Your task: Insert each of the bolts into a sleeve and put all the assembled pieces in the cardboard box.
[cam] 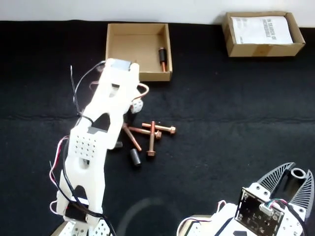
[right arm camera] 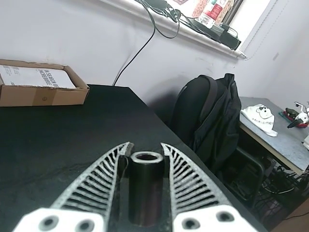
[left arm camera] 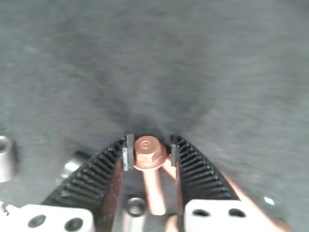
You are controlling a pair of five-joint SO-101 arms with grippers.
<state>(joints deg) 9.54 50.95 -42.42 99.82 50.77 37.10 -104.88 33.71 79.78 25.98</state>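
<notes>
My left arm [cam: 98, 147] stretched out over the black table [cam: 221, 108], its end above a heap of bolts [cam: 152, 133]. A loose sleeve [cam: 135, 158] lay just beside them. At the near edge, my right gripper [cam: 299, 171] gripped an upright sleeve [cam: 298, 173]. In the cardboard box [cam: 110, 49], one assembled piece [cam: 162, 58] lay against the right-hand wall.

Left arm [cam: 93, 147]: white plastic shell, perforated panel [cam: 84, 145], black and red cables [cam: 74, 91] alongside. Left end effector [left arm camera: 150, 142]: black ribbed fingers [left arm camera: 94, 169] on white mounts [left arm camera: 53, 220]. Right arm [cam: 290, 221]: exposed circuit board [cam: 252, 210].
</notes>
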